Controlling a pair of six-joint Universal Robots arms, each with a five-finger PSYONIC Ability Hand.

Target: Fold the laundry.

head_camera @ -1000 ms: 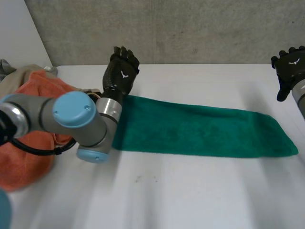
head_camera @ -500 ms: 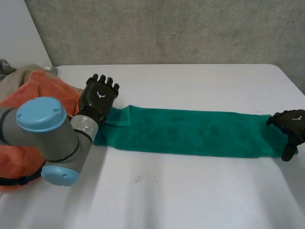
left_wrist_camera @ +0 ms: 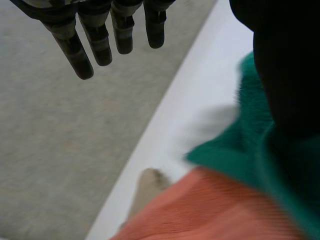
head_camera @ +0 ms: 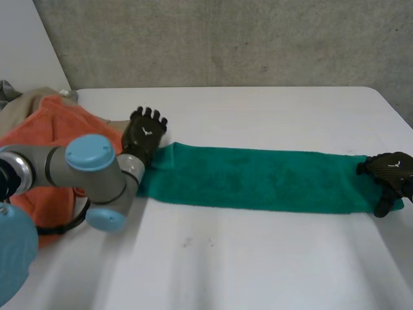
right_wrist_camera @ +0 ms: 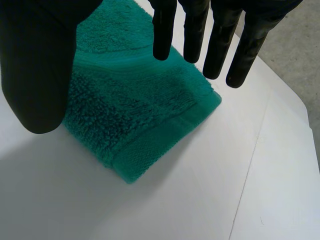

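A long green towel lies flat as a narrow strip across the white table. My left hand is at its left end, fingers straight and held off the cloth; the towel's end lies beside my thumb. My right hand is over the towel's right end. In the right wrist view its fingers are straight and spread above the towel's end corner, with the thumb apart and nothing pinched.
An orange cloth is piled at the table's left side, touching the towel's end. A beige cloth lies behind it. The table's right edge runs close to my right hand. Bare table lies in front.
My right hand came down from the far right onto the towel's right end. My left hand came down at the towel's left end, and the strip now lies straighter.
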